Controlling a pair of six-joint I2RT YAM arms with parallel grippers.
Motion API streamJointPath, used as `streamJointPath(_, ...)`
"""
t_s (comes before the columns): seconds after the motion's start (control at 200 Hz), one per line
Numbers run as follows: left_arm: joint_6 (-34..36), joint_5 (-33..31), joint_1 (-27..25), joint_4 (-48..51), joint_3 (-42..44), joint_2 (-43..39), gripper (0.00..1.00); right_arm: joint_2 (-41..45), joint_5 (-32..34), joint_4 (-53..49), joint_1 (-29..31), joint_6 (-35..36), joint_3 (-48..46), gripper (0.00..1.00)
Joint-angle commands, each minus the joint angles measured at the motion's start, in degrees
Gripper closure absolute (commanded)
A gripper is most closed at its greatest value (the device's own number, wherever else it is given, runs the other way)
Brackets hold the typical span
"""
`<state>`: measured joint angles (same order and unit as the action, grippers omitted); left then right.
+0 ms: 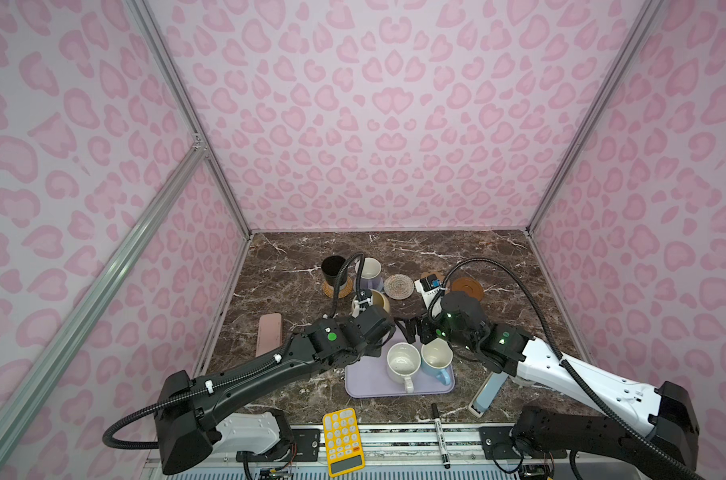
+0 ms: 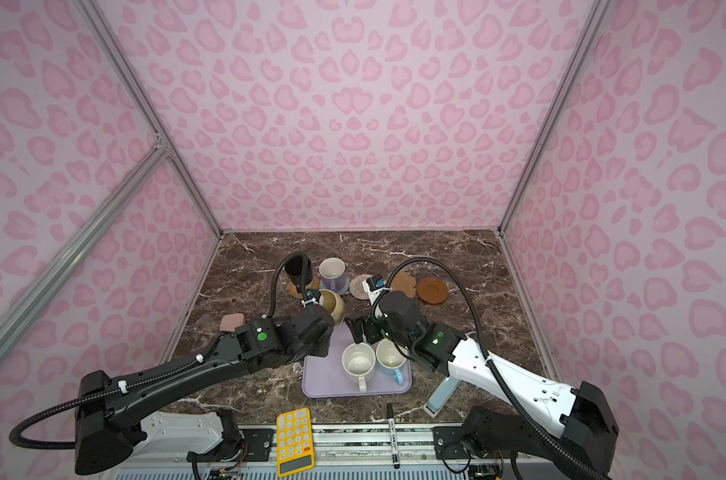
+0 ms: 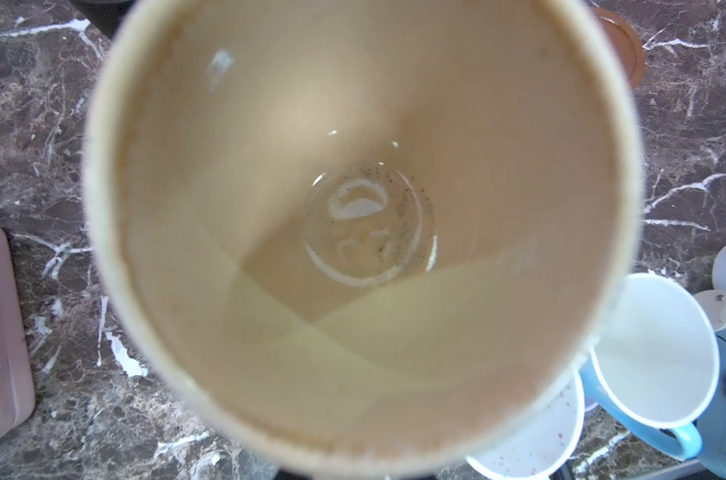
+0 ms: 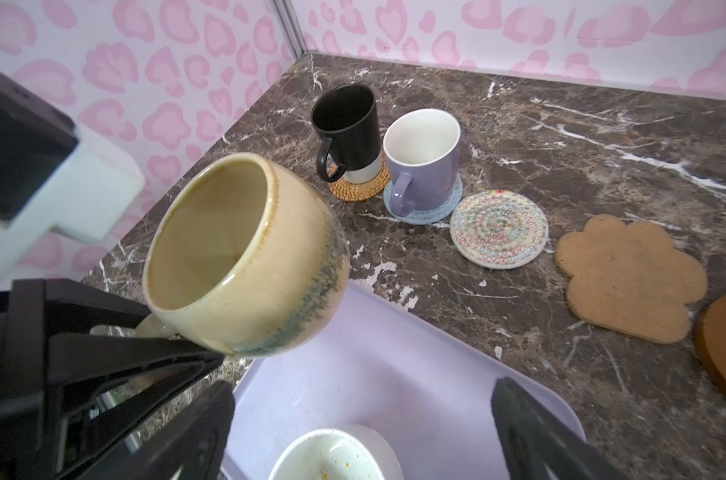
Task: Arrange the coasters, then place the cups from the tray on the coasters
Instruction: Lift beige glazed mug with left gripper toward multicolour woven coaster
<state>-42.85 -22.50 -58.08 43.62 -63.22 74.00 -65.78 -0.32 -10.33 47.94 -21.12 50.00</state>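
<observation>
Beige-yellow cup (image 4: 245,253), handle pinched in left gripper (image 4: 166,332); right gripper (image 4: 361,384) spread wide, holding nothing

Both top views look steeply down from above the marble tabletop's (image 1: 477,257) front edge toward the back wall (image 1: 394,124), from far off. The left wrist view looks straight into the beige-yellow mug (image 3: 353,166), very near. The right wrist view faces a rear corner (image 4: 303,54) across the tray (image 4: 374,353); both wrist views share that mug.
</observation>
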Motion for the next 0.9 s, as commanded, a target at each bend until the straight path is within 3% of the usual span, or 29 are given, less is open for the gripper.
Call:
streamJointPath(0.0, 3.8, -0.9, 1.1, -2.1, -4.7, 2.8, 0.99, 0.0, -3.1, 4.3, -4.1, -2.3, -0.6, 0.02)
streamJointPath(0.515, 5.8, 4.1, 8.6, -1.9, -26.8, 24.9, 1.0, -4.3, -8.8, 7.3, -18.1, -4.4, -0.3, 0.02)
streamJointPath(0.68, 3.4, 2.6, 9.4, -0.9, -33.2, 32.1, 1.0, -5.9, -9.9, 5.5, -20.6, -3.8, -0.3, 0.03)
streamJointPath(0.895, 1.6, 6.5, 11.8, -1.7, -38.0, 39.6, 1.0, -7.7, -14.4, 6.8, -22.1, -1.3, -1.6, 0.03)
